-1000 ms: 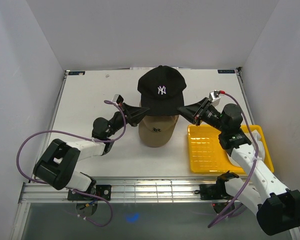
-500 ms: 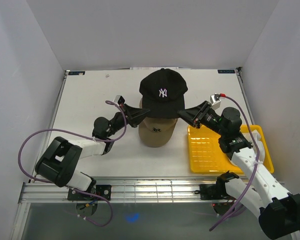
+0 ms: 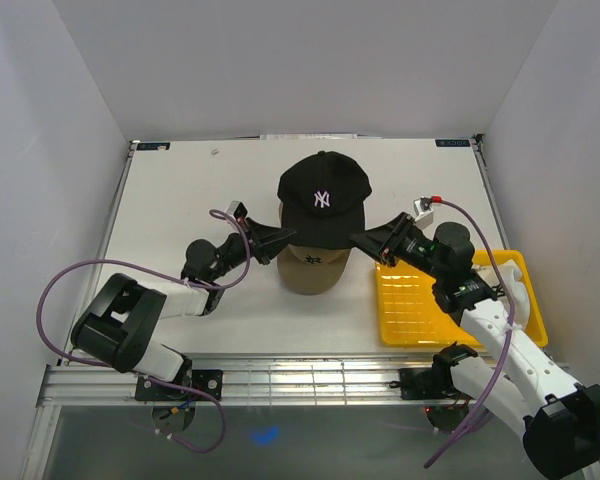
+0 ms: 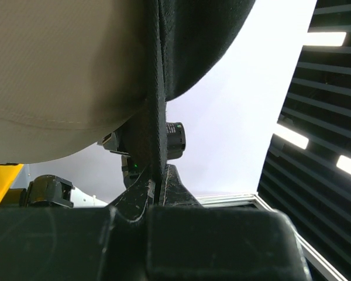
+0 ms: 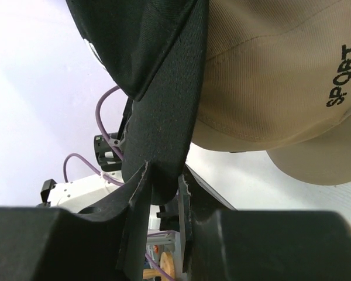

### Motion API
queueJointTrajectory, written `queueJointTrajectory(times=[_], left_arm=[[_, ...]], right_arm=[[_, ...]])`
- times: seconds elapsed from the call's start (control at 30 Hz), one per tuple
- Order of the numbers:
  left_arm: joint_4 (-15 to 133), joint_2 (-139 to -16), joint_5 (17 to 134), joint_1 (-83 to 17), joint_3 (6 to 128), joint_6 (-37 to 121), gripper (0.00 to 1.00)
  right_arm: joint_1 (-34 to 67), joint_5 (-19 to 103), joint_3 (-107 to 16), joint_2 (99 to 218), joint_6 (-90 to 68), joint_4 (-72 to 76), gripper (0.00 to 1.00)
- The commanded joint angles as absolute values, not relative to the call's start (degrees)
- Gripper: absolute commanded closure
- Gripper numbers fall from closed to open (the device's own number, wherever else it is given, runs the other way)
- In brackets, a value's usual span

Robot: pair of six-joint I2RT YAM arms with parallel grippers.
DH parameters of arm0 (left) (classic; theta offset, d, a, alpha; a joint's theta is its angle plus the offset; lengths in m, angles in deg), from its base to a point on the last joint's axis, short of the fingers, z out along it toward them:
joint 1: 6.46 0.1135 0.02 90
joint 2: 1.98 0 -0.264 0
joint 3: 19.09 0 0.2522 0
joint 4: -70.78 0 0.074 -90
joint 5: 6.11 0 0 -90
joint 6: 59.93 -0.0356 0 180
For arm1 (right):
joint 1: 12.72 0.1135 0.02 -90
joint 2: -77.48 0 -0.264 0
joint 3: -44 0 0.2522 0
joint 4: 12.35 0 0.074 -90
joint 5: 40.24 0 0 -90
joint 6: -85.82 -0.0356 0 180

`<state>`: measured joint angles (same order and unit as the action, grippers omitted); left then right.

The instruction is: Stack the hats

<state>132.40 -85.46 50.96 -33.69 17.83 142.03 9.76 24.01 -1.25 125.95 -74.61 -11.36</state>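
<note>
A black hat (image 3: 323, 196) with a white logo hangs just above a tan hat (image 3: 313, 268), whose brim points toward the near edge of the table. My left gripper (image 3: 283, 237) is shut on the black hat's left rim (image 4: 155, 117). Over on the other side, my right gripper (image 3: 364, 241) is shut on its right rim (image 5: 164, 146). The tan hat (image 5: 269, 76) shows the word SPORT in the right wrist view and fills the upper left of the left wrist view (image 4: 58, 70). The black hat covers most of the tan crown.
A yellow tray (image 3: 500, 325) lies on the table at the right, under my right arm. The white table (image 3: 170, 200) ends in a metal rail at the near edge. Grey walls enclose the left, back and right sides.
Both grippers have lowered the black hat toward the near side, and it now hangs closer over the tan hat. Both arms have drawn back and down a little.
</note>
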Motion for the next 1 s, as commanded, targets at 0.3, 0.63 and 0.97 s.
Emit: queueJointTrajectory(times=[0.3, 0.63, 0.97], left_arm=[[148.34, -83.1, 48.73, -32.22, 15.85, 141.86, 1.0], [149.31, -82.48, 47.59, -31.69, 12.78, 141.16, 1.0], [148.69, -82.66, 45.3, -31.6, 7.69, 139.93, 1.0]], right_arm=[[16.54, 21.81, 3.25, 125.38, -68.34, -10.27, 0.87], [17.42, 23.13, 6.94, 125.03, -67.46, -10.19, 0.88], [17.33, 23.92, 12.04, 125.99, -67.55, -11.85, 0.89]])
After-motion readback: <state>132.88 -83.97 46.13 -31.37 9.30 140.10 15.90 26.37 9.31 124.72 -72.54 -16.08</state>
